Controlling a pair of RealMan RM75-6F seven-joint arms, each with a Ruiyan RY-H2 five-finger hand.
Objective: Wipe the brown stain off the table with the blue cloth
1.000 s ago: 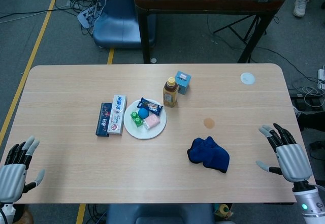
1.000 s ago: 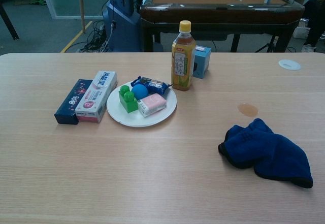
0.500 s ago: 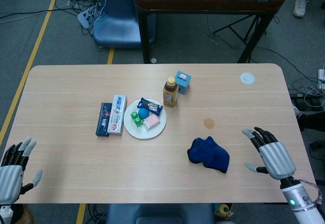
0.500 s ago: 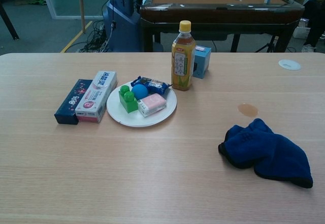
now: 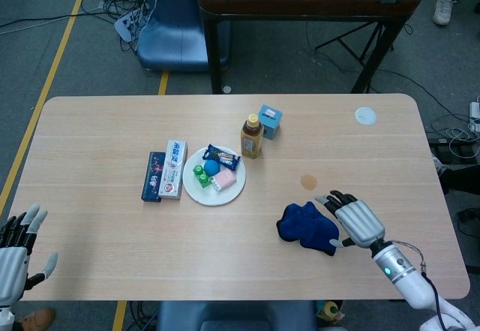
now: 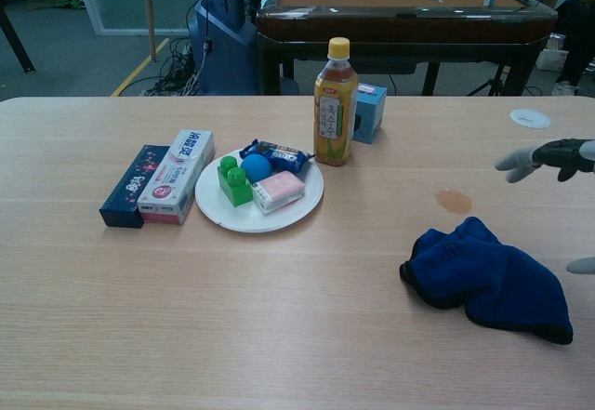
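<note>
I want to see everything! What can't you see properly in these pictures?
- Right hand: chest view's right edge cuts off all but some fingers.
- Left hand: partly cut by head view's edge; absent from chest view.
- Writing on bottle and boxes: too small.
- Blue cloth's underside: hidden.

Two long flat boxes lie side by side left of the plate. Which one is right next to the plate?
The white and pink carton lies nearest the round white plate. The dark navy box sits on its far side, further left.

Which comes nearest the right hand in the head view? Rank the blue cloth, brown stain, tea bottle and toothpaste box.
From the right hand:
1. Blue cloth, beside it, to its left.
2. Brown stain, just beyond.
3. Tea bottle, mid-table.
4. Toothpaste box, left of the plate.
</note>
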